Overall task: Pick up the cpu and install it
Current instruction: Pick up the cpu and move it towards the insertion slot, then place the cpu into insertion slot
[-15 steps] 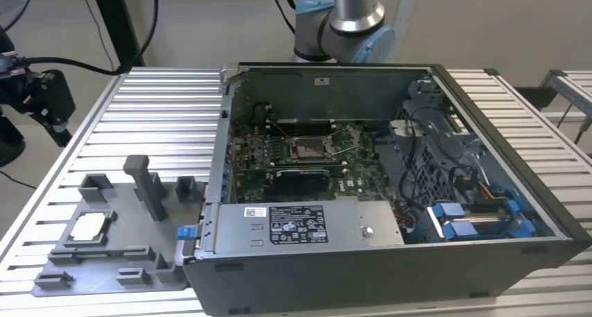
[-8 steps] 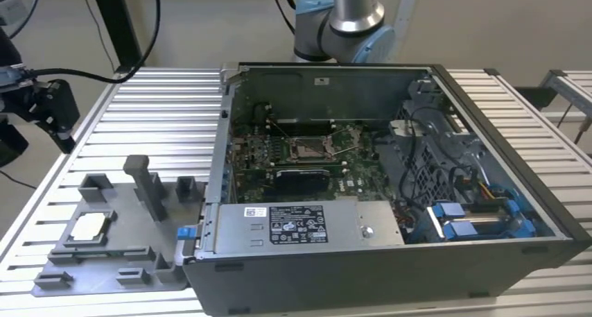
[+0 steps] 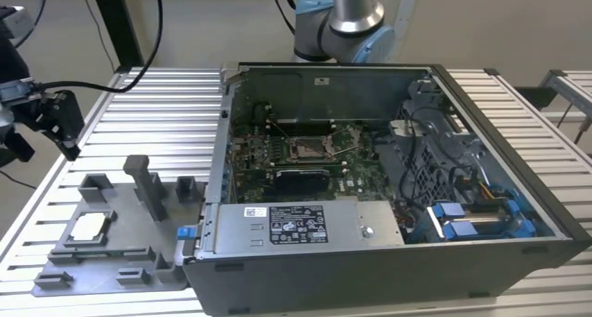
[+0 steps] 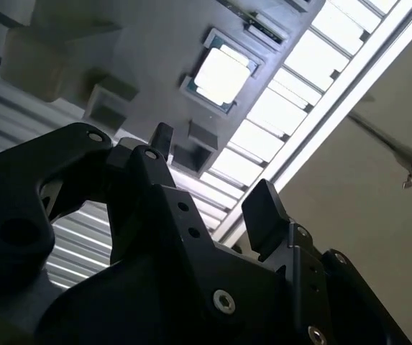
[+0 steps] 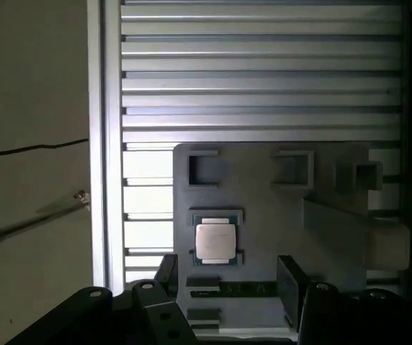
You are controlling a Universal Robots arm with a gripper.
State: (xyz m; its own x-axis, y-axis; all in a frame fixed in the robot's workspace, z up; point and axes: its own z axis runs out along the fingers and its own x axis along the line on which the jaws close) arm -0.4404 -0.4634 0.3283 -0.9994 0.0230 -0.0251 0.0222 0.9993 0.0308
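In the exterior view, the tool hangs over the slatted surface, well apart from the chip, which lies flat in a grey tray beside the computer case. In the second wrist view, the tool is spread and holds nothing. In the first wrist view, the chip rests in its tray pocket, near the fingertips.

A ribbed silver aluminium table bears two things: a flat grey plastic fixture tray lying below the pincer — and a large open dark-grey metal computer case, just beyond that tray from the pincer.
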